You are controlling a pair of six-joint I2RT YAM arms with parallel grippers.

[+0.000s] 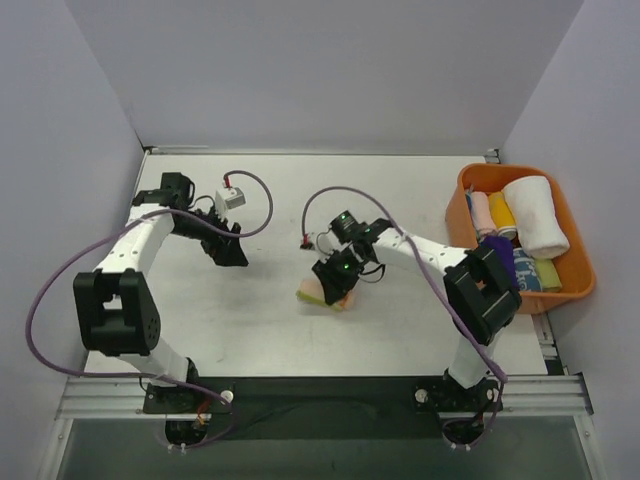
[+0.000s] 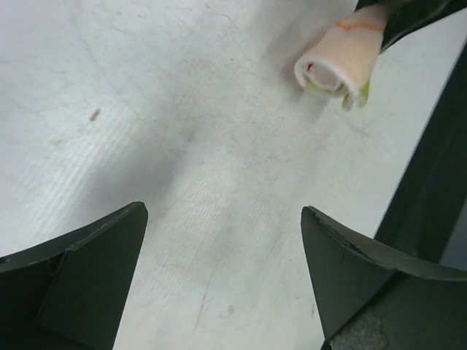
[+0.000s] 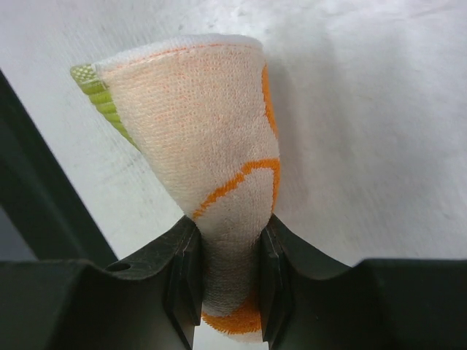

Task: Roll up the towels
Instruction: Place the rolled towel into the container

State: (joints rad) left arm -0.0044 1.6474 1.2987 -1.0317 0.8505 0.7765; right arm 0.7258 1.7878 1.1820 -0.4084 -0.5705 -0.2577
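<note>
A small cream towel with orange lines and a green edge (image 1: 322, 291) is rolled up at the middle of the table. My right gripper (image 1: 338, 278) is shut on one end of it; the right wrist view shows the roll (image 3: 211, 138) pinched between the fingers (image 3: 186, 270). The roll also shows in the left wrist view (image 2: 339, 62), far ahead. My left gripper (image 1: 229, 250) is open and empty over bare table, left of the roll. A large white rolled towel (image 1: 535, 214) and several small coloured rolls (image 1: 495, 215) lie in the orange bin (image 1: 575, 285).
The orange bin stands at the table's right edge. A small white box (image 1: 230, 197) with a cable sits on the left arm. Purple cables loop from both arms. Grey walls close in the table at the back and sides.
</note>
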